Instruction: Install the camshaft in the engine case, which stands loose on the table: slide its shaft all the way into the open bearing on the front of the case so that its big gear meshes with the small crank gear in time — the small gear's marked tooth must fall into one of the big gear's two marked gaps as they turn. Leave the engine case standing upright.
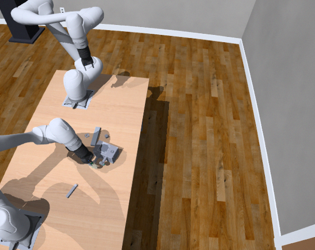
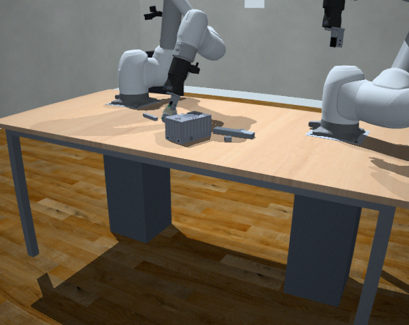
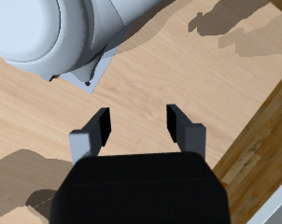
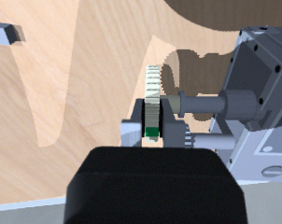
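Observation:
The grey engine case [image 1: 114, 155] [image 2: 189, 129] [image 4: 248, 163] stands upright on the table. My right gripper [image 1: 91, 162] [image 4: 151, 110] is shut on the camshaft's pale big gear [image 1: 94, 166] [image 2: 168, 112] [image 4: 152, 84], beside the case's front. The fingers hold its toothed rim near a green mark. The camshaft's shaft [image 4: 202, 104] points at the bearing [image 4: 241, 105] and its end meets the mouth; how deep is hidden. The small crank gear [image 1: 101, 163] [image 4: 188, 138] lies nearer the case than the big gear, apart along the shafts. My left gripper [image 1: 89, 67] [image 3: 138, 118] is open and empty, high up.
A long grey bar [image 1: 96, 136] [image 2: 232, 132] and a small block [image 1: 106, 136] [image 2: 227, 139] lie beside the case. A small part [image 1: 88, 135] lies near them. A thin bar [image 1: 72, 190] [image 2: 149, 116] [image 4: 2, 34] lies on the case's other side.

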You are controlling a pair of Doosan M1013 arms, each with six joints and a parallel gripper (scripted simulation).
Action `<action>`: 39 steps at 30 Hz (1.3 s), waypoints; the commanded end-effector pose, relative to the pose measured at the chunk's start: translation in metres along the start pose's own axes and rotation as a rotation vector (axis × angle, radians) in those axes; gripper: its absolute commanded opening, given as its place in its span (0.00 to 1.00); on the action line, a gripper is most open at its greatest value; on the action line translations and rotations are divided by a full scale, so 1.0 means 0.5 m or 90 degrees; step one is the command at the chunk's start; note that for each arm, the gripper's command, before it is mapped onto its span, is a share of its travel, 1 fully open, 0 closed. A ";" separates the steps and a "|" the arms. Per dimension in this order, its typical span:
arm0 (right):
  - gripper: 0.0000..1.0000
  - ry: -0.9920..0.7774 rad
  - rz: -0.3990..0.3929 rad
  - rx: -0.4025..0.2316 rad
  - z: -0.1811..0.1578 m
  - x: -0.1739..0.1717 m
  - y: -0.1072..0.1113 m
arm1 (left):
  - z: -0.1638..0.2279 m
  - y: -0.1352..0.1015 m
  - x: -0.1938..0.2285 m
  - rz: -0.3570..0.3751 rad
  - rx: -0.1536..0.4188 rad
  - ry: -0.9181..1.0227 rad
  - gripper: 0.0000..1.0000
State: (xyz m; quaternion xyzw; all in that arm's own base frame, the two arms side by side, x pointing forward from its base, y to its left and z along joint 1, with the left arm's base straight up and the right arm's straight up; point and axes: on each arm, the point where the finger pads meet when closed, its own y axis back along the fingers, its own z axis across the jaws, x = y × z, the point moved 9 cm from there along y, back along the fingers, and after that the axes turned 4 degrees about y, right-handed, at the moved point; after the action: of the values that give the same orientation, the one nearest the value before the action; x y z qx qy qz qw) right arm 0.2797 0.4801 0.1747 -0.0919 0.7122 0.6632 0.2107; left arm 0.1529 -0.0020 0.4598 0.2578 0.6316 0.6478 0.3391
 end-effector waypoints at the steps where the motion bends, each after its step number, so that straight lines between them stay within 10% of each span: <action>1: 0.29 -0.005 0.003 0.000 0.007 0.003 0.005 | 0.000 0.001 0.000 0.000 0.000 0.000 1.00; 39: 0.29 -0.004 0.003 0.001 0.014 0.003 0.004 | 0.000 0.001 0.000 0.000 0.000 0.000 1.00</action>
State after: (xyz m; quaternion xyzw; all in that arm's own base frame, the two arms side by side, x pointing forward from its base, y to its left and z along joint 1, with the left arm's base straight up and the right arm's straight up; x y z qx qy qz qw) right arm 0.2801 0.4821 0.1743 -0.0920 0.7126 0.6629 0.2105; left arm 0.1529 -0.0020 0.4598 0.2578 0.6316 0.6478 0.3391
